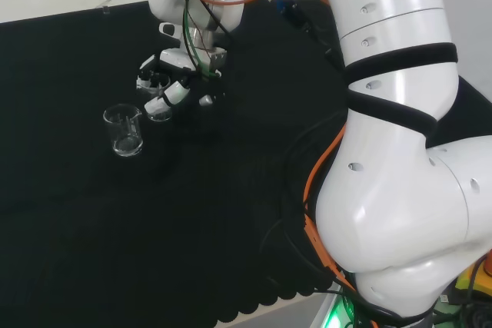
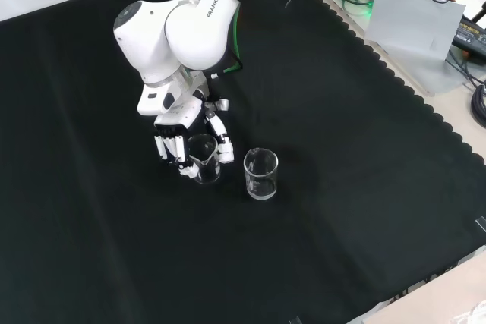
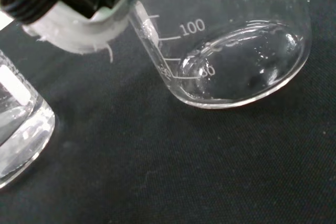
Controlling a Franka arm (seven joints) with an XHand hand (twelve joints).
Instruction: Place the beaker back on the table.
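Beaker is low over the black cloth with my hand's fingers curled round it; next I lower, then uncurl.

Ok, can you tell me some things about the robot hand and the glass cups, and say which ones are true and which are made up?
1. Two clear beakers show on the black cloth in the front view. True: one at the hand, the held beaker, and the free beaker standing to its right.
2. The hand's fingers are curled round a beaker. True.
3. The free beaker lies on its side. False: it stands upright, apart from the hand.
4. The cloth is white. False: it is black.
5. The free beaker is full of red liquid. False: it looks clear, with no coloured liquid in it.
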